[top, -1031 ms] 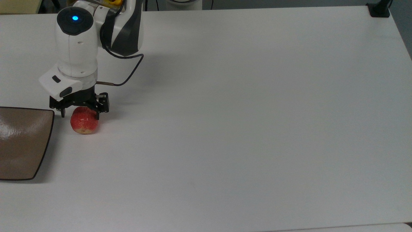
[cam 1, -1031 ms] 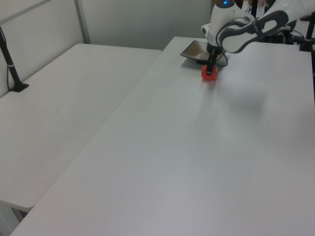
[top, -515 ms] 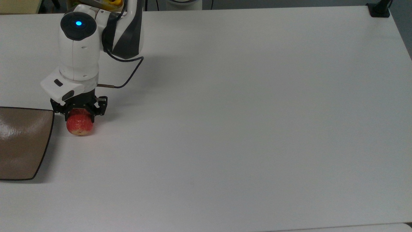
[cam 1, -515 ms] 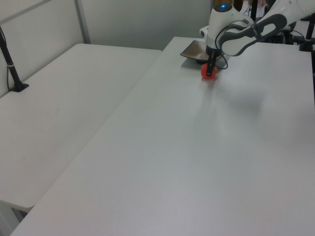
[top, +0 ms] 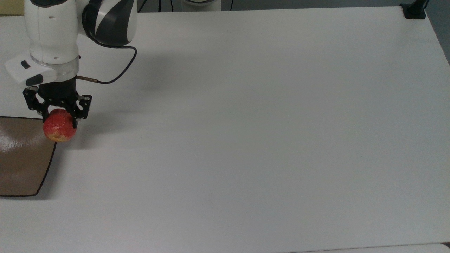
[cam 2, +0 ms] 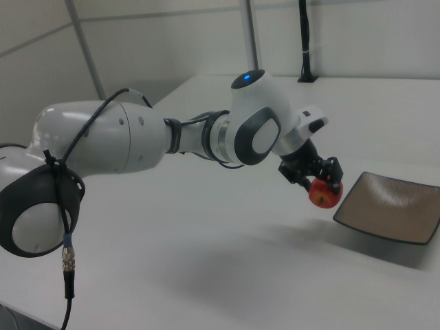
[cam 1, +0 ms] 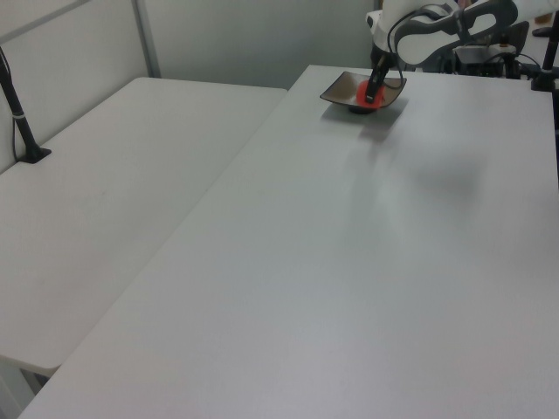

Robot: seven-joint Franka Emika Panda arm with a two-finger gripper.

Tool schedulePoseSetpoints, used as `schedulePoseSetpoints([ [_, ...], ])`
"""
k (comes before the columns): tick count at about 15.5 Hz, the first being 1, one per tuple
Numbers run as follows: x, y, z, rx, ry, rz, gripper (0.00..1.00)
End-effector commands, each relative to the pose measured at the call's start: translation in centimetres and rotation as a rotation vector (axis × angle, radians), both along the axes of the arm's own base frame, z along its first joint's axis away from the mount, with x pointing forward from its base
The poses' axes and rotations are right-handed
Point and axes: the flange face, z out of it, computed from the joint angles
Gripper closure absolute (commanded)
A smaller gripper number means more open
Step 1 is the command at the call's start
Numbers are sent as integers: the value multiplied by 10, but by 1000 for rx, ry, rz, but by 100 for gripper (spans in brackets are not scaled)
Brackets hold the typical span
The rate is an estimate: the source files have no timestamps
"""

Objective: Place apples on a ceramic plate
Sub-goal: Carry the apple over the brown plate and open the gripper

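Note:
My gripper (top: 59,117) (cam 2: 317,180) is shut on the red speckled apple (top: 59,129) (cam 1: 363,91) (cam 2: 324,193) and holds it up in the air, off the table. In the top view the apple overlaps the upper right corner of the glossy brown square plate (top: 21,161), which lies at the top view's left edge. In the right view the apple hangs just left of the plate's (cam 2: 392,206) near edge. The left view shows the apple over the plate (cam 1: 341,90), far back on the table.
The white table (top: 263,123) stretches wide to the top view's right of the plate. A black cable (top: 116,70) loops from the wrist. A black post base (top: 414,10) stands at the top view's upper right corner. A second white table (cam 1: 113,192) adjoins in the left view.
The gripper has lifted the apple off the table and carried it toward the top view's left, from beside the plate to over the plate's corner. The arm has risen.

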Motion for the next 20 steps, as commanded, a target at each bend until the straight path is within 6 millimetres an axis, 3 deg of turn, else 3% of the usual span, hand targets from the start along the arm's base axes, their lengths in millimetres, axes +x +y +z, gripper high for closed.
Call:
schedulePoseSetpoints([
  [1, 0, -19, 7, 7, -33, -23, 76],
  [8, 8, -42, 12, -62, -71, 23, 73],
  [11, 13, -41, 5, -64, -66, 33, 14],
  [12, 14, -40, 1, -64, -61, 36, 6],
  [14, 15, -39, 2, -64, -62, 37, 0],
  [20, 14, -39, 3, -62, -60, 33, 0],
])
